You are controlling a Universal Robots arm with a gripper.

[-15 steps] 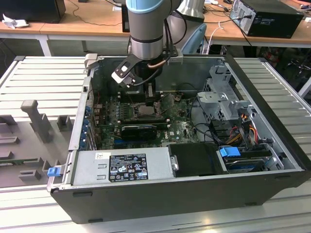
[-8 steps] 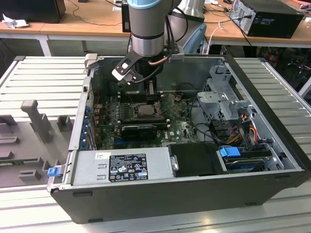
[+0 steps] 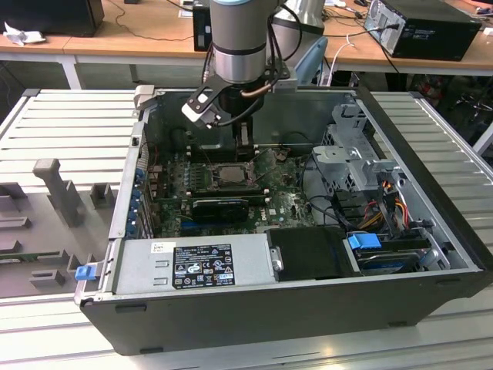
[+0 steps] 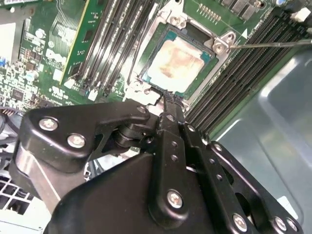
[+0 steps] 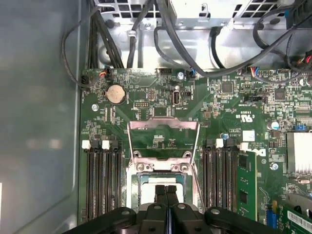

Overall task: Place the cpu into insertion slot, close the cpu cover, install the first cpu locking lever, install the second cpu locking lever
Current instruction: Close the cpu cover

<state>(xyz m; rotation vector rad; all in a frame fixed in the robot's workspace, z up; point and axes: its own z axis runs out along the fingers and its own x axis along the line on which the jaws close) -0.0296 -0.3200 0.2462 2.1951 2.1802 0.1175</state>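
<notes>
While the arm (image 3: 240, 38) reaches down into the open computer case (image 3: 254, 308), the pincer (image 5: 165, 194) hangs over the motherboard (image 5: 243, 97). Its two black fingers are pressed together, tip against tip, with nothing clamped between them. Directly below and just ahead of those tips lies the cpu (image 4: 176, 66), its dull silver top facing up, seated flat inside the insertion slot (image 4: 195, 33). In both wrist views the fingertips overlap the chip's near edge, and whether they touch it cannot be told. Just beyond the pincer, on the far side of the slot, the cpu cover (image 5: 163, 125) stands swung up on its hinge, not yet lowered, so that green board shows through its square hole. A thin locking lever (image 4: 273, 44) runs away from one corner of the slot, out to the side of the pincer, crossing above the memory slots (image 5: 102, 180). Those long black slots flank the pincer on both sides. Farther past the raised cover sit a round coin battery (image 5: 115, 93) and, beyond that, a bundle of dark cables (image 5: 170, 34) against the case wall.
</notes>
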